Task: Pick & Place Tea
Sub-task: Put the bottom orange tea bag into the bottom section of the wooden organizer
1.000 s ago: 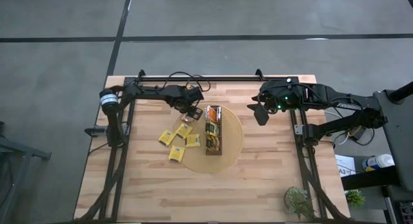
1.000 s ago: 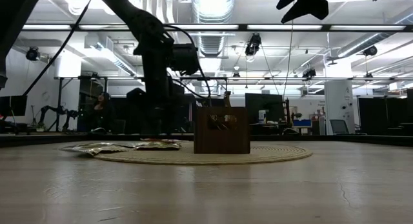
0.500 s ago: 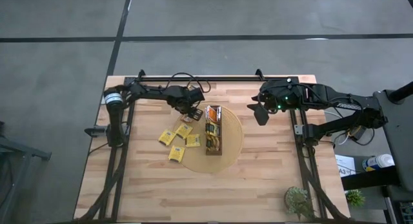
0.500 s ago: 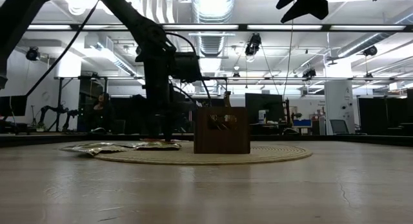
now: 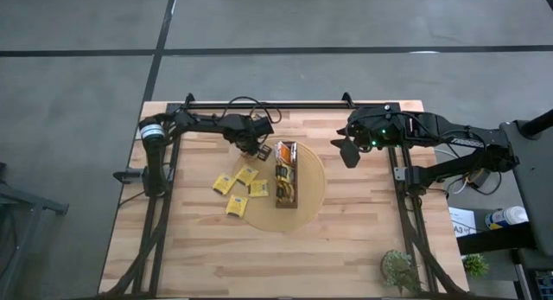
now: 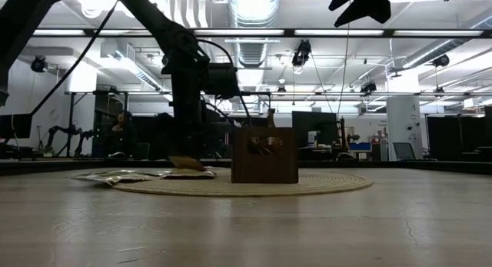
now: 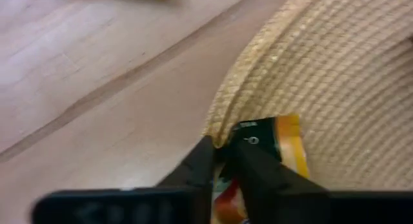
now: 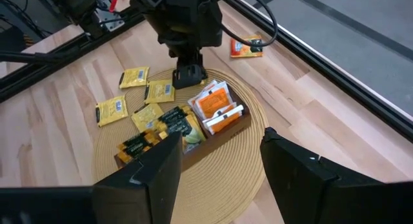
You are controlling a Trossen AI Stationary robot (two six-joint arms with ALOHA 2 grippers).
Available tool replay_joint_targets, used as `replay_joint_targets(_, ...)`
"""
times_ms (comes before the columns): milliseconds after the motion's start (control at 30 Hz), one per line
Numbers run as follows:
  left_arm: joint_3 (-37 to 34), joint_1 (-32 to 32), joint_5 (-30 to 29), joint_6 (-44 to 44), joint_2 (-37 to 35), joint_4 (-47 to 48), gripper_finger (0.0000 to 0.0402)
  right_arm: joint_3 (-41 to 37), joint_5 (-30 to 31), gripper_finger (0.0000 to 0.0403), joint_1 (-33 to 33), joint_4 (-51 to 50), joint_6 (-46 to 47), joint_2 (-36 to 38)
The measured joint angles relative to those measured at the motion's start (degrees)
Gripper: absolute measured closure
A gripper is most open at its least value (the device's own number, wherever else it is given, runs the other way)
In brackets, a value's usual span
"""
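Observation:
My left gripper (image 5: 257, 150) points down at the far-left rim of the round tan mat (image 5: 309, 194) and is shut on a dark green and yellow tea sachet (image 7: 268, 139). Yellow sachets (image 5: 224, 184) (image 5: 246, 175) (image 5: 237, 205) lie flat on the table and on the mat's left edge. The long dark-brown tray (image 5: 285, 175) stands on the mat, with orange and green sachets upright inside (image 8: 216, 104). My right gripper (image 8: 219, 166) hangs open high above the table's far right, holding nothing. My left gripper pinches the green and yellow sachet near one corner (image 7: 240, 144) between its two fingers, which come from above, pointing steeply down. The sachet sits at the mat's rim; in the low view it stands tilted (image 6: 187, 164), one edge raised and the other on the mat.
An orange sachet (image 8: 247, 46) lies alone on the bare wood beyond the mat, toward the far edge. A small green plant (image 5: 400, 270) stands at the near right corner. Bare wood stretches along the near side of the table (image 5: 285, 261).
My left gripper has sunk a little onto the mat's far-left rim and shut on the green and yellow sachet. The sachet lay flat before; now one of its edges is tipped up off the mat.

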State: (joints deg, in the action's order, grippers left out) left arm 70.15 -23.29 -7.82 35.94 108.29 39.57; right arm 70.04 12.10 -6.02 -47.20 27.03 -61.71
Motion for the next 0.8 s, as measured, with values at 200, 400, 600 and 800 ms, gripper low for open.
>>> replay_joint_targets(200,0.00,-0.02,-0.19,-0.04,0.04,-0.15,0.0397,0.00,0.02,0.0197,0.00,0.00,-0.17,0.00)
replay_joint_targets(400,0.74,-0.04,-0.47,-0.07,-0.34,0.62,0.0400,0.00,0.02,0.0197,0.00,-0.02,-0.18,0.00)
replay_joint_targets(600,3.63,-0.02,-0.64,-0.18,-2.30,1.50,0.0401,0.00,0.02,0.0197,0.00,-0.03,-0.19,0.00)
replay_joint_targets(800,6.84,-0.02,-1.36,-0.27,-4.53,3.06,0.0401,0.00,0.01,0.0197,-0.02,0.03,-0.17,0.00)
